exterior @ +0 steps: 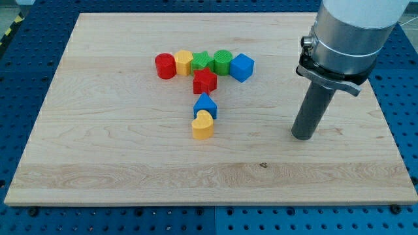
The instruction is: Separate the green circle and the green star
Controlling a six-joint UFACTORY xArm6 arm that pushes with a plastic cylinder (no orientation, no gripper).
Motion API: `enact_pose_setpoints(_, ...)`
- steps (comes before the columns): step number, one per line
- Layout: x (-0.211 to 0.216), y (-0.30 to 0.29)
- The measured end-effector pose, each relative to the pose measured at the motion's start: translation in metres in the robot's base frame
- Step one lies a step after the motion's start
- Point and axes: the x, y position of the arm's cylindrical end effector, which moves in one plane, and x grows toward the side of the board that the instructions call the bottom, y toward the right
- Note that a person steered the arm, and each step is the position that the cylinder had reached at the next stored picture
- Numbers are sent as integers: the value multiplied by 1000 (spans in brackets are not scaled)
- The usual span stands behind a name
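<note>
The green circle (pixel 223 62) and the green star (pixel 203 62) sit side by side and touching in a row of blocks near the view's top centre. The star is on the circle's left. My tip (pixel 302 136) rests on the board far to the right of and below the row, well apart from every block. The rod rises from it to the silver arm (pixel 349 36) at the view's top right.
In the same row stand a red cylinder (pixel 165 66), a yellow block (pixel 183 62) and a blue cube (pixel 241 67). Below the row lie a red star (pixel 204 81), a blue block (pixel 205 104) and a yellow heart (pixel 203 125). The wooden board (pixel 98 143) lies on a blue table.
</note>
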Motion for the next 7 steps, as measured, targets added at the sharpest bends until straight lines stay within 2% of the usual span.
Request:
enact_pose_setpoints(1, -1, 0)
enact_pose_setpoints(2, -80, 0)
enact_pose_setpoints(4, -152, -12)
enact_pose_setpoints(5, -184, -43)
enact_pose_setpoints(7, -205, -103)
